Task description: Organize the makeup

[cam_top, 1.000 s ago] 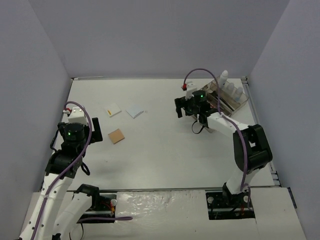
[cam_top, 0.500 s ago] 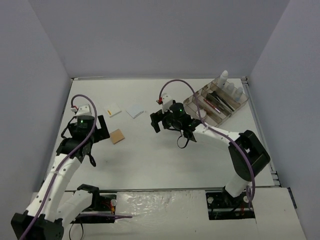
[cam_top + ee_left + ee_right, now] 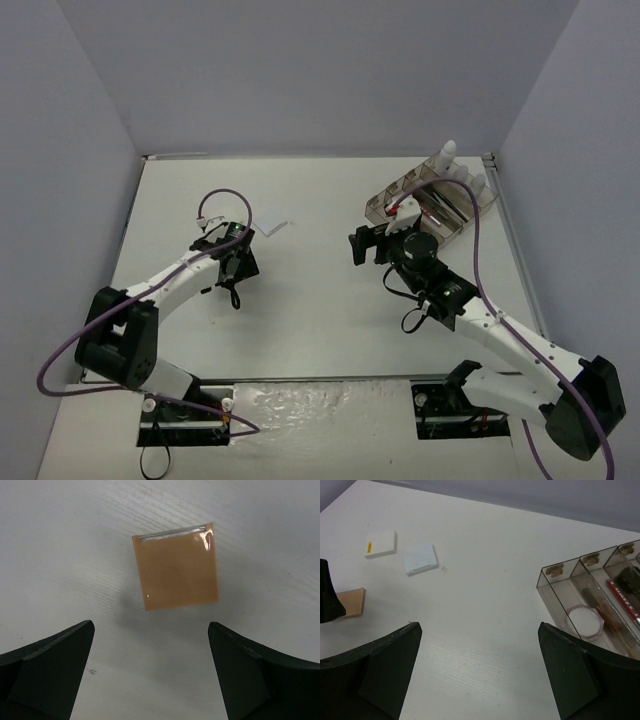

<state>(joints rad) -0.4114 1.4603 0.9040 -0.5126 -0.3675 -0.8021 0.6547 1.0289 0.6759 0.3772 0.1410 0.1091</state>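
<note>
From above, the left hand (image 3: pixel 236 266) is over the white tabletop (image 3: pixel 320 295). The right hand (image 3: pixel 362 245) is near the clear smoky plastic tray (image 3: pixel 380 200).

In the left wrist view, the left hand is spread wide. The tan square pad (image 3: pixel 176 566) lies flat just past its fingers.

In the right wrist view, the right hand is spread wide and empty. A round pink compact (image 3: pixel 585 621) sits in the tray.

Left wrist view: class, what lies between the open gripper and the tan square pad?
Only bare white table. In the left wrist view the left gripper stands open short of the tan square pad, apart from it.

Arms outstretched; left gripper (image 3: pixel 150 630) and right gripper (image 3: pixel 480 630), jaws wide apart.
</note>
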